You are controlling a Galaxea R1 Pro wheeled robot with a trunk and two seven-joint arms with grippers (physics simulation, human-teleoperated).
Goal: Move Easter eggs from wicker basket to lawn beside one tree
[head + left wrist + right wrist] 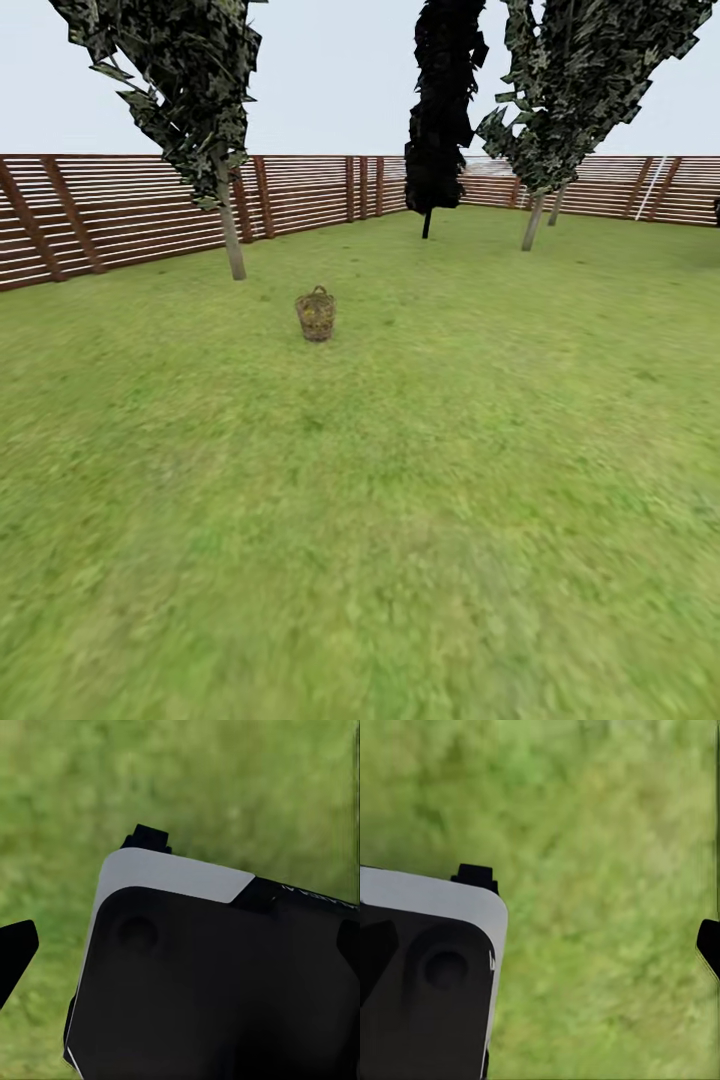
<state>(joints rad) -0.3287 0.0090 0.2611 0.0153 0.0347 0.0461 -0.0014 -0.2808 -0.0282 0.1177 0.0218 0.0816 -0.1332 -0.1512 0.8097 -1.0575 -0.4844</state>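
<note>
The wicker basket (316,314) stands upright on the lawn (420,470), some way ahead and a little to the left. Something yellow shows through its weave; I cannot make out single Easter eggs. A tree (232,238) with a pale bare trunk rises just behind and left of the basket. Another such tree (533,222) stands farther off at the right. My left gripper (180,949) hangs over the grass and my own base, fingers (15,952) wide apart and empty. My right gripper (540,949) is open and empty too, one fingertip (709,945) showing over the grass.
A brown slatted fence (110,210) rings the lawn at the back. A black cypress-like tree (432,130) stands at the back middle. My black and white base (210,982) sits under both wrists. Open grass lies between me and the basket.
</note>
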